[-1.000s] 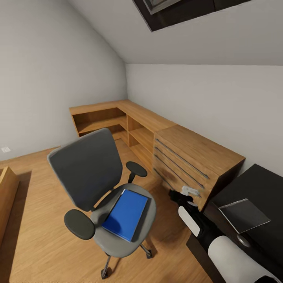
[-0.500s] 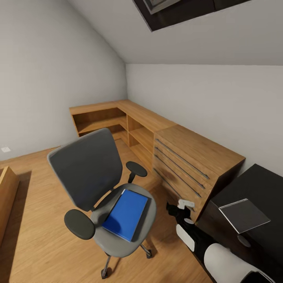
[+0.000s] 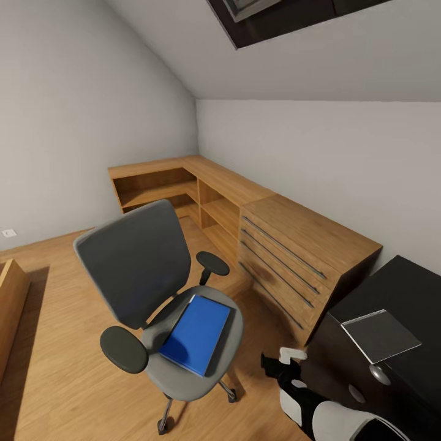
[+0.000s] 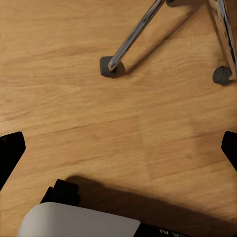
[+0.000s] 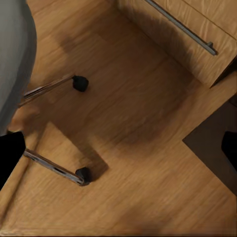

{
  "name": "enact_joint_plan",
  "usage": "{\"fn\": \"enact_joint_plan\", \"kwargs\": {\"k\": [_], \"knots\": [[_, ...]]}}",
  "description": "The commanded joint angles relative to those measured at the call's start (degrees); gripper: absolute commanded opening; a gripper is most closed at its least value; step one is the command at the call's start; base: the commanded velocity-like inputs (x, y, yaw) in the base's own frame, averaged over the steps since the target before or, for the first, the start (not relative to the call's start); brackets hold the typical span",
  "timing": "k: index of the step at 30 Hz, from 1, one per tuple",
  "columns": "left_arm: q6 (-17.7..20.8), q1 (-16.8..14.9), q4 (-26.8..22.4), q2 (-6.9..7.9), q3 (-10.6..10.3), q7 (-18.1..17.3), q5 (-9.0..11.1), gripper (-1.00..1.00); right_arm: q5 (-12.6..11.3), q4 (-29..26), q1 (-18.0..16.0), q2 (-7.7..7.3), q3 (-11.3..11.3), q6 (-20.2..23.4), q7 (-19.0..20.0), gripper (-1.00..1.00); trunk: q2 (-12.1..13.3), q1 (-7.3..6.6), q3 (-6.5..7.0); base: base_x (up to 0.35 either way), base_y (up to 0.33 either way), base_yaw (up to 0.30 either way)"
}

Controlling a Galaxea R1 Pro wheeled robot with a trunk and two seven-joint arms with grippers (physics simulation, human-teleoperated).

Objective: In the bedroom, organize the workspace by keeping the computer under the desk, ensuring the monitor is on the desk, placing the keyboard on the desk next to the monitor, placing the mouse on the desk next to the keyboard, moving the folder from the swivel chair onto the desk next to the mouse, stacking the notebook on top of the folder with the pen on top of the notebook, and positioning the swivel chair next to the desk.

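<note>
The blue folder (image 3: 196,334) is lying flat on the seat of the swivel chair (image 3: 138,269), left of the desk (image 3: 398,294). The right gripper (image 5: 118,148) is hanging low, fingers wide apart, holding nothing, prob. parked for driving. Left gripper (image 4: 118,148) is wide too, over the floor.

Wooden chest (image 3: 294,257) (long bar handles) beside corner shelving (image 3: 177,184).
</note>
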Motion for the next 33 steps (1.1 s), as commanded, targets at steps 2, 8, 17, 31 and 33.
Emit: {"fn": "enact_joint_plan", "kwargs": {"k": [2, 8, 17, 31, 33], "knots": [[0.0, 0.0, 0.0, 0.00, -0.3, -0.3, 0.6, 1.00, -0.3, 1.0, 0.2, 0.17, 0.5, -0.2, 0.4, 1.00, 0.0, 0.00, -0.05, 0.000, 0.000, 0.000], [0.0, 0.0, 0.0, 0.76, -0.1, 2.1, 0.6, 1.00, -0.4, 1.9, 2.3, 0.37, 0.5, -0.1, 0.9, 1.00, 0.0, 0.00, -0.05, 0.000, 0.000, 0.000], [8.4, -0.2, -0.9, 10.03, -0.5, 8.6, -0.3, 1.00, -0.3, 2.0, 4.9, 0.36, 0.5, -0.8, 1.1, 1.00, 0.0, 0.00, -0.05, 0.000, 0.000, 0.000], [44.9, -0.5, -40.6, 31.92, 7.2, 23.0, -0.2, 1.00, -0.2, 2.0, 5.7, 0.35, 0.5, -1.9, 1.3, 1.00, 0.0, 0.00, -0.05, 0.000, 0.000, 0.000], [49.5, -0.5, -45.5, 32.27, 11.2, 29.4, -0.3, 1.00, -0.2, 2.0, 5.8, 0.34, 0.5, -1.9, 1.3, 1.00, 0.0, 0.00, -0.05, 0.000, 0.000, 0.000]]}}
